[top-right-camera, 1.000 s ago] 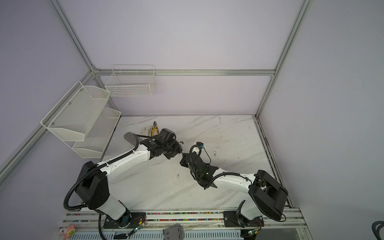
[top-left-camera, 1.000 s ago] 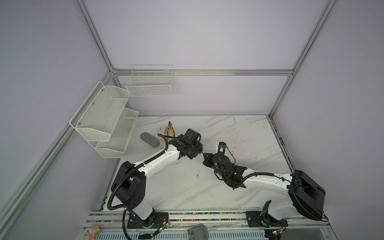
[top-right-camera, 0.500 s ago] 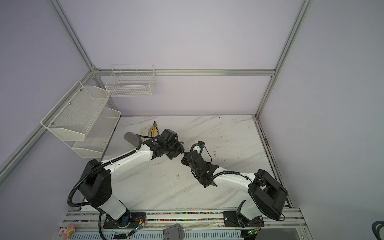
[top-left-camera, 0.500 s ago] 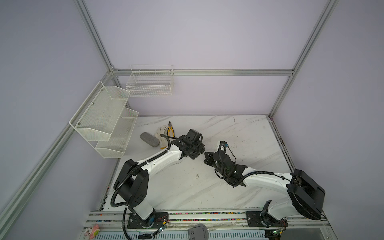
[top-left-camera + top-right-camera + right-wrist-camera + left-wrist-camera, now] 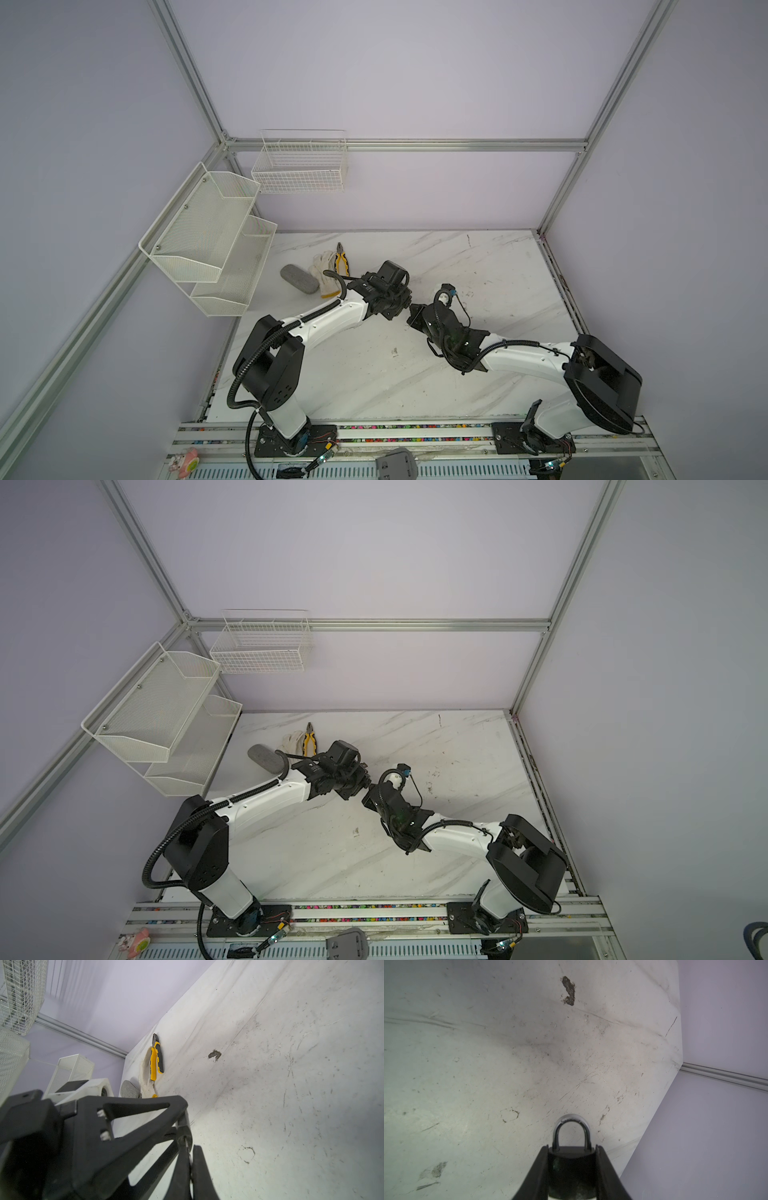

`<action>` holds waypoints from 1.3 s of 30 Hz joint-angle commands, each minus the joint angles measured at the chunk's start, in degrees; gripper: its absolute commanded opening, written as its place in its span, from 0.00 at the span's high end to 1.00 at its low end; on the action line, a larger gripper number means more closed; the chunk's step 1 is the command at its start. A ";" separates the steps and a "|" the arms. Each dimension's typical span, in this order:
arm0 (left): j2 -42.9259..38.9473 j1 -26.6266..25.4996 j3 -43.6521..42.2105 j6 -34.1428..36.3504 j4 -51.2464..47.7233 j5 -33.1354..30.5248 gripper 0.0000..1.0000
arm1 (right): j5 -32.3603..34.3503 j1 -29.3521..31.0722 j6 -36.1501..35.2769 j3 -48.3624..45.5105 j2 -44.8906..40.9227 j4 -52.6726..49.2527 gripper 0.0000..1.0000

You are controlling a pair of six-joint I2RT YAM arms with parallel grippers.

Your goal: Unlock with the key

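While the two arms meet nose to nose near the middle of the marble tabletop (image 5: 478,266), the left gripper (image 5: 572,1152) clamps the body of a black padlock (image 5: 572,1167) between its two fingers, the silver shackle (image 5: 572,1126) projecting beyond the fingertips and both shackle legs seated in the body. In the right wrist view, the right gripper (image 5: 190,1154) is pressed together on the key (image 5: 187,1145), of which only a thin silvery sliver shows between the dark fingers; its tip meets the underside of the padlock body, though how deep it sits cannot be told. In both top views the junction of the two grippers lies close to the table's centre, with the left gripper (image 5: 405,301) at 9 o'clock of the right gripper (image 5: 415,311); key and lock are too small to make out there. At about 10 o'clock from that junction lie yellow-handled pliers (image 5: 341,262) resting partly on a white work glove (image 5: 324,270), with a grey oval pad (image 5: 299,279) just beside the glove. A dark scuff (image 5: 568,991) marks the tabletop.
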 commanded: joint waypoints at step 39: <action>1.31 -3.86 2.89 -0.01 7.45 3.31 1.00 | -5.37 -3.44 13.81 -6.29 11.25 39.07 1.00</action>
